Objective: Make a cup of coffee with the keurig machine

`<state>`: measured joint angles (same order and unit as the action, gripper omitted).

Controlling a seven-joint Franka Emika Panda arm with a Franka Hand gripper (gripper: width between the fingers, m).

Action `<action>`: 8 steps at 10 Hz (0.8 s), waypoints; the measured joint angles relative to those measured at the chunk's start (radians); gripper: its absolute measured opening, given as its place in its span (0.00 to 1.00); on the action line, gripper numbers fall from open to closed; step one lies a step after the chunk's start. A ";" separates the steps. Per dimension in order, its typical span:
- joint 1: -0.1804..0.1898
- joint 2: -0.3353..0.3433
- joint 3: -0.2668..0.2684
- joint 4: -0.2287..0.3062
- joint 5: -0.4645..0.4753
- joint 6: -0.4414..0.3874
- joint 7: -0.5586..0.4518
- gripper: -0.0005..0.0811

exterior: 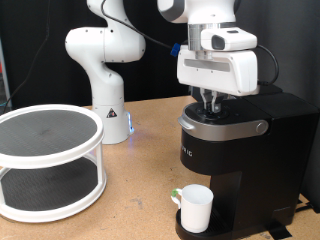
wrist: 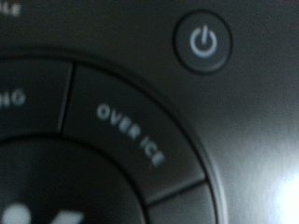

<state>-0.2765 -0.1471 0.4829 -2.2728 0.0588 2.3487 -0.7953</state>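
1. Exterior view, nearest first: we find the cup (exterior: 195, 207) standing upright on the round base of the keurig machine (exterior: 235, 160), under the brew head, its handle toward the exterior view's left. We judge it is set there to catch whatever the machine pours.

2. Just behind and above the cup rises the machine's black body, with its grey curved lid handle (exterior: 225, 126) lying down across the front, so we take the lid to be closed.

3. Directly above the machine's top hangs the gripper (exterior: 210, 103), its fingers pointing straight down at the button panel. We read that vertical pose as suited to pressing a button. The fingertips are at or just over the panel; we cannot tell whether they touch it, but the fingers are drawn together, though the white hand hides much of them. Nothing shows between them.

4. Wrist view fills with the panel at very close range: a lit power button (wrist: 204, 43) and a curved key marked OVER ICE (wrist: 131, 135). No fingertip appears in it.

5. Farther off, at the exterior view's left, we see a white two-tier round rack (exterior: 48, 160) and, behind it, the arm's white base (exterior: 105, 75), both well apart from the cup.
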 joint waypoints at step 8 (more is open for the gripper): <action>0.024 -0.012 0.008 -0.019 0.018 -0.003 -0.014 0.01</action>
<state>-0.2528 -0.1591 0.4907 -2.2917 0.0765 2.3455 -0.8092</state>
